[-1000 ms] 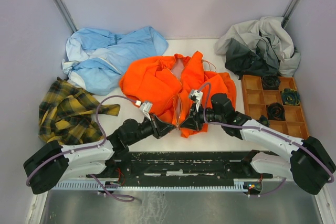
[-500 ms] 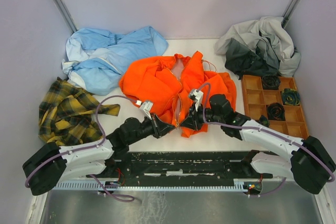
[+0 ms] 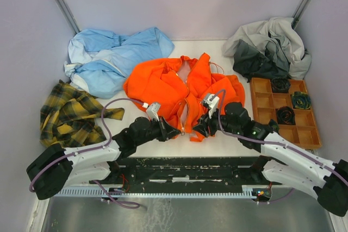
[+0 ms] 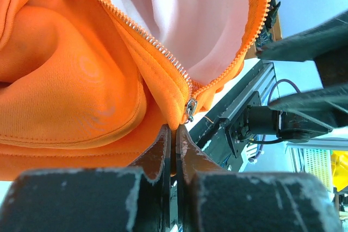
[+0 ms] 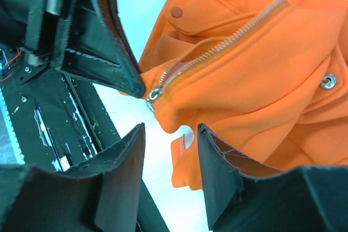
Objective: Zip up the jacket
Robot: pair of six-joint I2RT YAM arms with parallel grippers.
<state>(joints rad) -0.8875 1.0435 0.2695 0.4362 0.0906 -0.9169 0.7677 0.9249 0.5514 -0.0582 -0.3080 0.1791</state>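
The orange jacket point(image 3: 163, 85) lies crumpled mid-table, its front open and pale pink lining showing. My left gripper point(image 3: 175, 132) is shut on the jacket's bottom hem, just below the zipper slider point(image 4: 190, 107); in the left wrist view the jaws point(image 4: 175, 130) pinch orange fabric point(image 4: 70, 80). My right gripper point(image 3: 198, 129) stands open close to the right of it. In the right wrist view its fingers point(image 5: 170, 134) straddle empty space below the jacket's corner point(image 5: 261, 69), touching nothing. The slider point(image 5: 153, 95) hangs beside the left gripper's finger point(image 5: 117, 69).
A light blue garment point(image 3: 114, 58) lies back left and a yellow plaid shirt point(image 3: 70, 115) at the left. A grey and dark clothing heap point(image 3: 269, 47) sits back right. A wooden compartment tray point(image 3: 263, 102) holding dark rolled items stands at the right. A black rail point(image 3: 185, 169) runs along the near edge.
My right gripper has opened, let go of the jacket and drawn back slightly to the right. My left gripper has stayed shut on the hem.
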